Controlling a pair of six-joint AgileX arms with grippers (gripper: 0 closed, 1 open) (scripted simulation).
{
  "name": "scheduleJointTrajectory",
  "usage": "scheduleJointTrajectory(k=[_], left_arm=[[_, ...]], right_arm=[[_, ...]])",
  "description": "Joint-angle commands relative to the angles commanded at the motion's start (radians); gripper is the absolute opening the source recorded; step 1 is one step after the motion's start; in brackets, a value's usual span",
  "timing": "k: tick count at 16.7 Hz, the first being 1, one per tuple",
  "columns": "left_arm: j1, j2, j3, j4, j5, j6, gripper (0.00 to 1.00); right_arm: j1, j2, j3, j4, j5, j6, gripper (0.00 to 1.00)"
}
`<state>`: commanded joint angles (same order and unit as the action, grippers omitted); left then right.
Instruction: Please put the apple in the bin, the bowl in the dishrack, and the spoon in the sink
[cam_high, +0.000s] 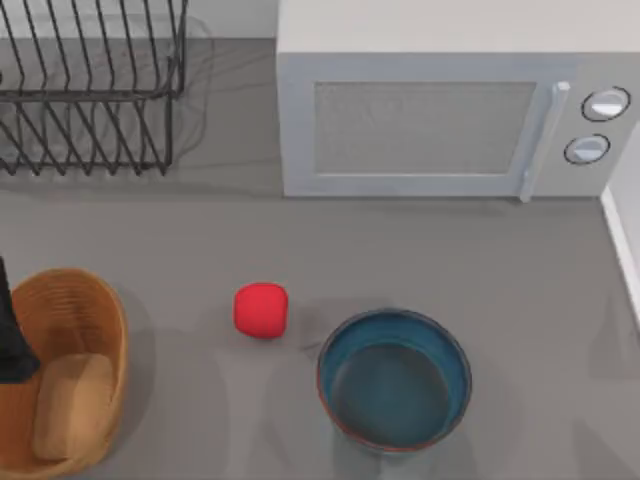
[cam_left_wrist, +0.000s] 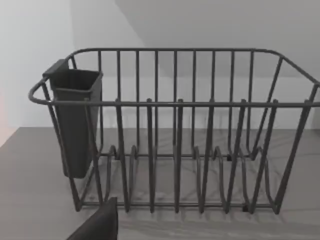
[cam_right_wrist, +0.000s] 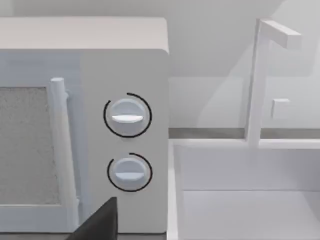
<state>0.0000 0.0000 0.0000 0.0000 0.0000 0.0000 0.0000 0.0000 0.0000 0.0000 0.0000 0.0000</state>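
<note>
With neither hand's state being discernible, the apple (cam_high: 261, 309) is being left lying between bin (cam_high: 98, 300) and bowl (cam_high: 394, 377), awaiting grasping.

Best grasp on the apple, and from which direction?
Probably from straight above, fingers closing across the widest part of the apple. It is small and rounded, sits alone on the table, clear of the bowl and the bin, so no side is blocked.
</note>
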Motion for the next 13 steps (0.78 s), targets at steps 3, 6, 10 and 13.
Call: scheduleJointTrajectory(k=[3,6,10,13], left_arm=[[-0.005,0.01,0.01,-0.007,0.001,-0.004,1.0],[-0.044,0.103,0.102,-0.07,0.004,-0.039,1.0],[-0.134,0.379,0.339,-0.23,0.005,-0.125,1.0],[-0.219,0.688,0.557,-0.39,0.003,-0.204,1.0]], right_arm=[[0.0,0.0,0.0,0.0,0.0,0.0,1.0],[0.0,0.0,0.0,0.0,0.0,0.0,1.0],[0.0,0.0,0.0,0.0,0.0,0.0,1.0],[0.0,0.0,0.0,0.0,0.0,0.0,1.0]])
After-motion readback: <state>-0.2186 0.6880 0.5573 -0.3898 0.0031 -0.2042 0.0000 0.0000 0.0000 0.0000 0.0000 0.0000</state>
